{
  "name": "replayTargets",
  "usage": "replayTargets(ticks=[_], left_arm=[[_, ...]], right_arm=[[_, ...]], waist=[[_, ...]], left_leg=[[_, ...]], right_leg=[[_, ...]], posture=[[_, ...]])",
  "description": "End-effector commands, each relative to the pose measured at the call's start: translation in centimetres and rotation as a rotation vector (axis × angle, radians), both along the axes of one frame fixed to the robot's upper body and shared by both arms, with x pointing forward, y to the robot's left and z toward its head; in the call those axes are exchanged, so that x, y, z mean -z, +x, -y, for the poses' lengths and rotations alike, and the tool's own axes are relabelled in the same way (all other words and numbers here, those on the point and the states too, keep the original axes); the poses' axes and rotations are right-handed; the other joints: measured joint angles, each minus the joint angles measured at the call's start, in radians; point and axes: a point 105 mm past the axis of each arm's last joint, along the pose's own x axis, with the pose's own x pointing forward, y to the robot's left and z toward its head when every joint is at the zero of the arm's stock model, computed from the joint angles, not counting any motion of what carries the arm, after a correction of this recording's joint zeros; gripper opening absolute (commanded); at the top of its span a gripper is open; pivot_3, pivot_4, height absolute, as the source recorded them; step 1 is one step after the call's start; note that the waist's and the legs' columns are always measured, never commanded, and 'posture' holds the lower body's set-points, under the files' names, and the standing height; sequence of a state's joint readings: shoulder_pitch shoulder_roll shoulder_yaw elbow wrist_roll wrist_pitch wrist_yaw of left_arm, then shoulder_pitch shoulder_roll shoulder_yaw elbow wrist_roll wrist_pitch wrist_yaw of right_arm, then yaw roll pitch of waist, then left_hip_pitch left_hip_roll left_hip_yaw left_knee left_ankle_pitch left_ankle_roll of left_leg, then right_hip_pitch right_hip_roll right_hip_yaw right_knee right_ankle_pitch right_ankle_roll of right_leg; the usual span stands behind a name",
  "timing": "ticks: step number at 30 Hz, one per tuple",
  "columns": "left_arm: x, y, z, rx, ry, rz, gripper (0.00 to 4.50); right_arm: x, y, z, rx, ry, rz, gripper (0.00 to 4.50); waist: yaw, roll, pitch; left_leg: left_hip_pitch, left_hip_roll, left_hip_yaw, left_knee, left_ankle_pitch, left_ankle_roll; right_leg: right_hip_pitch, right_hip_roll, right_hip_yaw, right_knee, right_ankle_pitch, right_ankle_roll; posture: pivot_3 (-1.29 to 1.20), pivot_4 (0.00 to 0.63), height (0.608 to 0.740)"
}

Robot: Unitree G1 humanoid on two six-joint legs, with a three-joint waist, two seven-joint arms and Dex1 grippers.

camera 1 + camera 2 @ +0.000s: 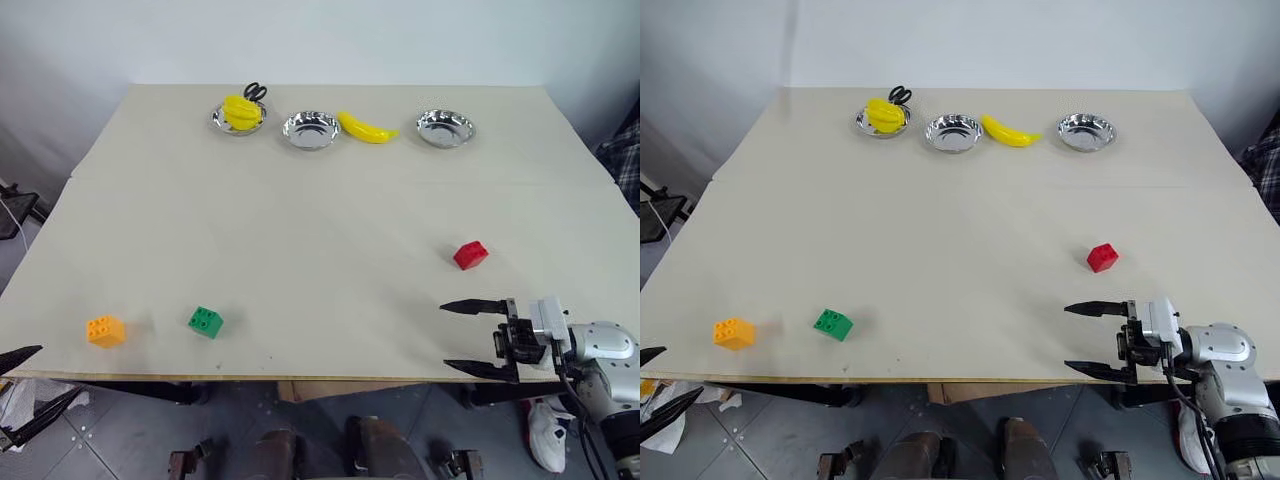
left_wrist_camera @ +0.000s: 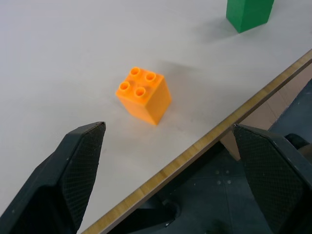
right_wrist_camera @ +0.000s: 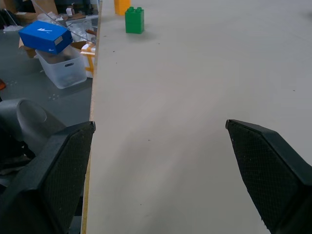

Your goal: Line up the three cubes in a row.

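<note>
Right gripper [image 1: 468,337] spread, empty, pointing left along near table [image 1: 320,220] edge, red brick [image 1: 470,254] just beyond it; left gripper [image 2: 165,161] spread at near-left corner facing upright orange brick [image 2: 144,95], green brick [image 1: 205,321] beside it, studs up.

Even, soft indoor light, with sharp pictures in all views.

The pale tabletop [image 1: 300,220] is lit evenly from above, and the steel bowls [image 1: 311,130] carry small bright glints. The orange cube [image 2: 144,94] casts a faint, soft-edged shadow in the left wrist view, as does the green cube. The near black pincer fingers [image 3: 265,168] look slightly soft, and the floor below the table edge is dimmer.
</note>
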State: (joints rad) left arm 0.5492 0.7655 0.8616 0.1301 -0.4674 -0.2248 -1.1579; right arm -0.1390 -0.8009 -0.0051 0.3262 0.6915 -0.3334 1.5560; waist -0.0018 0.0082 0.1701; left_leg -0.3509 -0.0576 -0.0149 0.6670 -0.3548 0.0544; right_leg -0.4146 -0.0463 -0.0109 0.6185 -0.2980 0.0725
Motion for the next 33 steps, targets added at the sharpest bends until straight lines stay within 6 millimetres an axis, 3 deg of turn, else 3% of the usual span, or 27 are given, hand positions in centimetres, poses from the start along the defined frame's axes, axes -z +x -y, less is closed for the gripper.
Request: replayTargets(ticks=[1,7,11,13,18,22,26,29,33], left_arm=[[-0.6,-0.2,-0.1,-0.012,-0.005,0.02,4.43],[-1.4,0.2,0.7,0.022,-0.084,0.03,4.43],[-3.9,1.7,3.4,0.094,-0.228,0.062,4.43],[-4.8,2.6,5.6,0.134,-0.279,0.099,4.43],[-4.6,5.9,12.9,0.31,-0.317,0.147,4.43],[-4.1,8.2,16.9,0.395,-0.318,0.154,4.43],[-3.5,9.6,19.7,0.447,-0.344,0.144,4.43],[-2.6,9.7,20.3,0.462,-0.327,0.112,4.43],[-2.7,9.5,20.9,0.496,-0.324,0.123,4.43]], right_arm=[[-0.3,-0.3,0.0,-0.048,-0.007,0.035,4.5],[-0.5,0.2,0.3,-0.023,0.005,0.048,4.5],[-1.3,0.5,1.1,0.068,0.071,0.073,4.5],[-1.8,0.6,1.7,0.147,0.106,0.093,4.5],[-3.0,0.7,5.1,0.504,0.228,0.156,4.5],[-3.1,0.1,8.7,0.813,0.292,0.212,4.5],[-1.5,-0.7,11.0,1.032,0.286,0.176,4.5],[-1.2,-0.2,10.9,1.089,0.288,0.133,4.5],[-1.8,2.0,8.6,1.063,0.259,0.062,4.5]], waist=[[0.0,0.0,0.0],[0.0,0.0,0.0],[0.004,-0.001,0.0],[0.008,-0.001,0.0],[0.026,0.001,-0.001],[0.025,0.001,-0.001],[0.024,0.003,-0.002],[0.01,0.004,-0.003],[-0.003,0.004,-0.003]], left_leg=[[0.0,0.0,0.0,0.0,0.0,0.0],[0.0,0.0,0.0,0.0,0.0,0.0],[0.0,0.0,0.0,0.0,0.0,0.0],[0.0,0.0,-0.002,0.001,0.0,-0.001],[0.0,0.0,-0.001,0.001,0.001,-0.002],[0.001,0.0,-0.001,0.001,0.002,-0.004],[0.001,0.0,-0.001,0.001,0.003,-0.006],[0.001,0.0,0.0,0.0,0.003,-0.006],[0.002,0.0,0.0,0.0,0.003,-0.006]], right_leg=[[0.0,0.0,0.0,0.0,0.0,0.0],[0.0,0.0,0.0,0.0,0.0,0.0],[0.0,0.0,0.0,0.0,0.0,0.0],[0.001,0.0,0.0,0.0,0.0,0.0],[0.001,0.0,0.001,0.0,0.001,0.001],[0.001,0.001,0.001,0.002,0.001,0.001],[0.001,0.001,0.001,0.004,0.001,0.001],[0.001,0.002,0.002,0.004,0.001,0.001],[0.001,0.002,0.003,0.005,0.0,0.001]], posture=[[0.0,0.15,0.74],[0.0,0.15,0.74],[0.0,0.15,0.74],[0.0,0.15,0.74],[0.0,0.15,0.74],[0.0,0.15,0.74],[0.0,0.15,0.74],[0.0,0.15,0.74],[0.0,0.15,0.74]])
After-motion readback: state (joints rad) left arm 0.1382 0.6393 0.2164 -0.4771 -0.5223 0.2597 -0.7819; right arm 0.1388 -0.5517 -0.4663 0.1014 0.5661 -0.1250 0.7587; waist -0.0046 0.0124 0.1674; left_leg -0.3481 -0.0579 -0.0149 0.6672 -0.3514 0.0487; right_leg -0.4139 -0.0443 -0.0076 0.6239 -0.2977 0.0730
